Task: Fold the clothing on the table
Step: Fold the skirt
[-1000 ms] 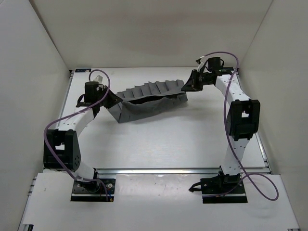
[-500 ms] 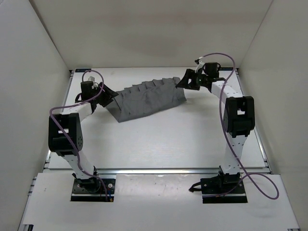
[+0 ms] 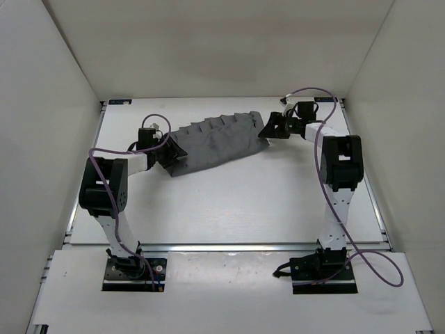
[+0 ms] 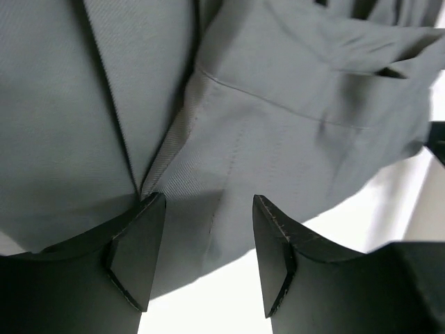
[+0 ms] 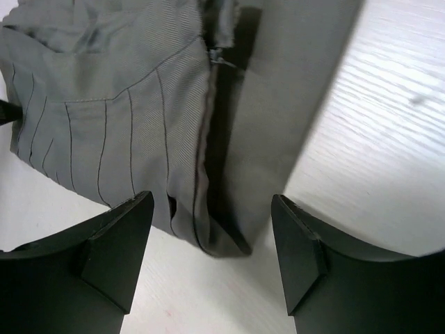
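The clothing, a dark grey pleated garment, lies folded in a long slanted band across the far middle of the table. My left gripper hovers at its lower left corner, open, with grey cloth beyond its black fingers and nothing pinched. My right gripper stands open at the garment's right end. In the right wrist view the stitched edge of the clothing lies just ahead of the wide-apart fingertips, on bare table.
White walls enclose the table on the left, back and right. Metal rails edge the table. Purple cables loop from both arms, whose bases sit at the near edge.
Both grippers have opened and let the clothing go. The upper layer now lies flat over the lower one. The left gripper has moved right and down along the garment's corner; the right has drawn slightly back.
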`<action>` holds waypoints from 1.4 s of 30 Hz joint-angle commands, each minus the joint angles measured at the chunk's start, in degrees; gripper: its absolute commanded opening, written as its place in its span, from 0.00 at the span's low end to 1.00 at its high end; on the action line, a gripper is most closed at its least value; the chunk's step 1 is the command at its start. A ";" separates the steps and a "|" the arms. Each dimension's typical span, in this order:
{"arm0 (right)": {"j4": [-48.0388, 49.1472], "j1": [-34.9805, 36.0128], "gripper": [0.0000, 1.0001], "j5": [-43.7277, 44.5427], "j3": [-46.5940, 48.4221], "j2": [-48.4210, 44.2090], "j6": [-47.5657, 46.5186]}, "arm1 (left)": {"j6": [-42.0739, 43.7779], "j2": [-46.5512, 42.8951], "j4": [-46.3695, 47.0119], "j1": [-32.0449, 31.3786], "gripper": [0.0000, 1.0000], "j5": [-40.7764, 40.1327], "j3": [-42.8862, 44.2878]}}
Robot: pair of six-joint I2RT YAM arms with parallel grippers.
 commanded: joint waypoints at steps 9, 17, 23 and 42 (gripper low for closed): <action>-3.91 3.47 0.04 -6.77 6.79 5.26 -5.22 | 5.83 2.94 -3.57 -1.20 0.00 -3.00 4.81; -2.24 3.12 0.00 -2.91 -14.92 -12.29 0.93 | 11.89 -4.50 -10.95 -3.22 0.00 -4.67 -2.11; -2.23 6.72 0.14 1.93 -29.61 -21.99 1.63 | 11.89 -16.47 -8.85 -4.81 0.47 -2.23 -11.10; 1.89 3.38 0.51 2.54 -20.30 -16.72 -0.48 | 15.94 -9.73 1.35 -5.16 0.63 -8.72 -4.07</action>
